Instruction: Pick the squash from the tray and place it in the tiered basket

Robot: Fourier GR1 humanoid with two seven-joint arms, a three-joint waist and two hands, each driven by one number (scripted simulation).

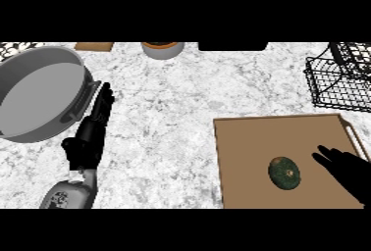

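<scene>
1. A pan [36, 93] sits far left; the left hand [91, 130] rests beside it, fingers straight, holding nothing.
2. The squash [284, 173] lies on the tray [246, 142], near right, not yet picked.
3. The right hand [346, 169] hovers just right of the squash, fingers spread apart: the reach step. Next it must close round the squash.
4. The basket [339, 78] waits far right.

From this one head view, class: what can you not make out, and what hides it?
- Tiered basket: cut off by the right edge; its tiers cannot be told.
- Right hand: a black shape beside the squash on the tray; contact unclear.
- Pot: cropped at the top; contents hidden.
</scene>
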